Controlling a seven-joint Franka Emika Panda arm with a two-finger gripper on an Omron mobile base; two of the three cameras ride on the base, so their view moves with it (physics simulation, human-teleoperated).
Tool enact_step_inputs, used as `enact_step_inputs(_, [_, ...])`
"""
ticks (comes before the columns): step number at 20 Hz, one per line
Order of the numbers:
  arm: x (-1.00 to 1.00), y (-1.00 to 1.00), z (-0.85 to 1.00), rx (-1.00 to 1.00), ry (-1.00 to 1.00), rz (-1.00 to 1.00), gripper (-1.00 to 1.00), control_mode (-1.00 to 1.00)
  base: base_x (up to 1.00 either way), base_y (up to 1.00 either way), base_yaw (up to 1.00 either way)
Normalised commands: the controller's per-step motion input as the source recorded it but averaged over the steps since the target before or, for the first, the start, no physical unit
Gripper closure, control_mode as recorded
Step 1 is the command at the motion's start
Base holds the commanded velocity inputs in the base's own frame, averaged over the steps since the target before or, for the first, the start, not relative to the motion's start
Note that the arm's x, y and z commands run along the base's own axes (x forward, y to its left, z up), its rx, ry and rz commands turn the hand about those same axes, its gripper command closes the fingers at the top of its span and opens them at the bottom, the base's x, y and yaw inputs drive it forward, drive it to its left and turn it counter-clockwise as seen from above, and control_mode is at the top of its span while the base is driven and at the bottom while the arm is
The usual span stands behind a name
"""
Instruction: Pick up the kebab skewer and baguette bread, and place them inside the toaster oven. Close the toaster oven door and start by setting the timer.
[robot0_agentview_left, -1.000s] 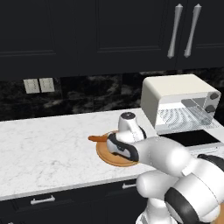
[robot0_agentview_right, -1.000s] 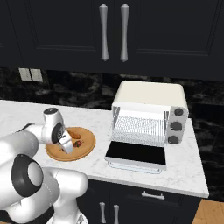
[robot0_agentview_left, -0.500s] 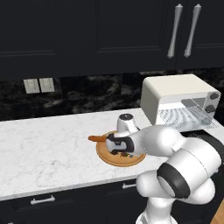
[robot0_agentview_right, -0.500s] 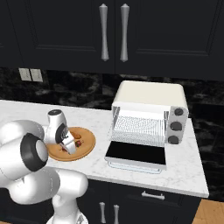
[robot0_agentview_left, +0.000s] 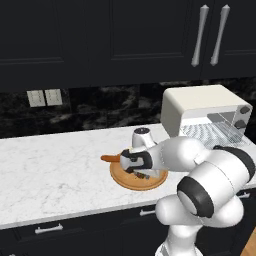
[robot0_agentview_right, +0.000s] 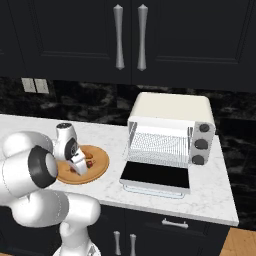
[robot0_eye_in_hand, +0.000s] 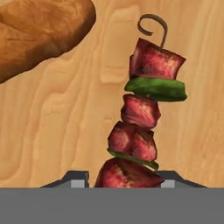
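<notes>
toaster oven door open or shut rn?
Open. The toaster oven door lies folded down flat on the counter, and the wire rack inside the toaster oven is exposed.

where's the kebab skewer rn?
The kebab skewer lies on the round wooden plate, beside the baguette bread, left of the toaster oven, between the fingertips of the gripper.

Round wooden plate (robot0_agentview_left: 127, 181) on white marble counter (robot0_agentview_left: 55, 165); dark cabinets (robot0_agentview_right: 75, 35) above.
</notes>
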Motion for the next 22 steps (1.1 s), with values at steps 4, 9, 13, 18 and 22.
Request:
enact_step_inputs(4, [-0.65, -0.31, 0.14, 0.02, 0.0, 0.03, 1.0, -1.0, 0.0, 0.0, 0.0])
enact_step_inputs(9, [-0.45, -0.66, 0.87, 0.02, 0.0, 0.15, 1.0, -1.0, 0.0, 0.0, 0.0])
enact_step_inputs(13, [-0.48, -0.77, 1.0, 0.0, 0.01, 0.27, 1.0, -1.0, 0.0, 0.0, 0.0])
enact_step_inputs(18, [-0.72, -0.92, 0.71, 0.0, -0.02, 0.37, 1.0, -1.0, 0.0, 0.0, 0.0])
enact_step_inputs(22, [-0.33, -0.95, 0.66, 0.0, 0.0, 0.3, 1.0, -1.0, 0.0, 0.0, 0.0])
